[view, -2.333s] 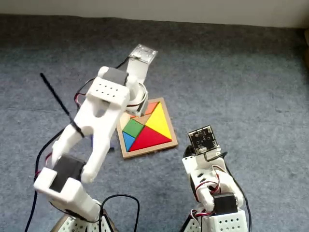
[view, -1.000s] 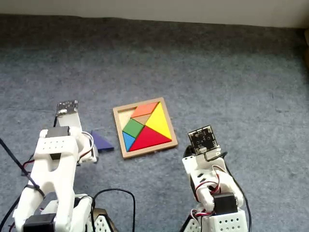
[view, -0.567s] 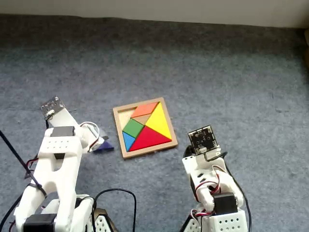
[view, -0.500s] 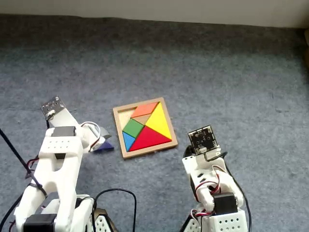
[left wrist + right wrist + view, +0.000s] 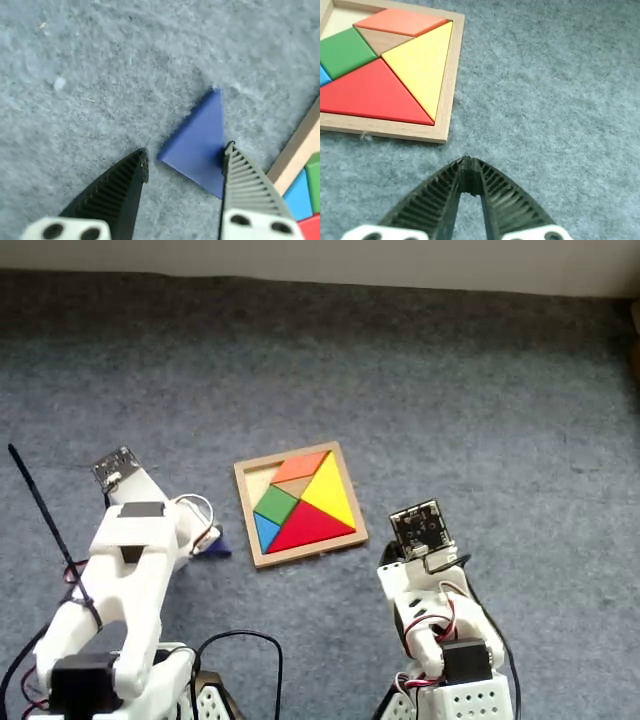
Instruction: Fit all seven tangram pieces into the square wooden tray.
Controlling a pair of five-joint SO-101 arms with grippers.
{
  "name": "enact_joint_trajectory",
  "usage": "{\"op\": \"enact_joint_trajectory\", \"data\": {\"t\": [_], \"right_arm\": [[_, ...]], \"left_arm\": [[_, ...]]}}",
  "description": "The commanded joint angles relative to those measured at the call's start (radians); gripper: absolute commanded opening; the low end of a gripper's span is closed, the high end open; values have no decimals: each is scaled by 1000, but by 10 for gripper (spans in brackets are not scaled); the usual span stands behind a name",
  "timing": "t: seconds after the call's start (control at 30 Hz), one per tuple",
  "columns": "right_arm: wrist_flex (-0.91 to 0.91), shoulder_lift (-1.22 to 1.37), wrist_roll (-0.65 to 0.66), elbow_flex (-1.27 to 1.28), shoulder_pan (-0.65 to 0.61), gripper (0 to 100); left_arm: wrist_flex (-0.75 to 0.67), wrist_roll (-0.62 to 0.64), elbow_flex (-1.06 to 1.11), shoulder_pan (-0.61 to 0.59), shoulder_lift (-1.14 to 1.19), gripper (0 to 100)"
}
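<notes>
The square wooden tray (image 5: 245, 508) lies mid-table with red (image 5: 310, 528), yellow (image 5: 333, 493), orange, green, light blue and tan pieces in it. A dark blue triangle (image 5: 199, 145) lies flat on the carpet just left of the tray (image 5: 295, 150), partly hidden by the left arm (image 5: 140, 550) in the high view. My left gripper (image 5: 185, 162) hangs open over the triangle, one finger at its edge, the other on bare carpet. My right gripper (image 5: 469, 176) is shut and empty, near the tray's (image 5: 445, 135) front edge.
Grey carpet (image 5: 480, 410) covers the whole work surface. A pale wall strip (image 5: 320, 260) runs along the far edge. Black cables (image 5: 245, 650) loop near the arm bases at the front.
The left arm pulled back from the tray to the carpet at its left and settled over the dark blue triangle. The right arm has stayed still.
</notes>
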Motion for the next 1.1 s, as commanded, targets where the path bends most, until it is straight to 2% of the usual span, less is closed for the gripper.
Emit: {"op": "enact_joint_trajectory", "data": {"t": [0.0,0.77,0.83,1.0,1.07], "right_arm": [[-1,-16,14,97,-12,6],[-1,-16,14,99,-10,6],[-1,-16,14,99,-10,6],[-1,-16,14,99,-10,6],[-1,-16,14,99,-10,6]], "left_arm": [[-14,9,-74,24,39,238],[-17,9,-85,25,68,234],[-18,9,-85,25,68,210],[-18,2,-85,25,68,77],[-18,2,-85,27,68,66]]}}
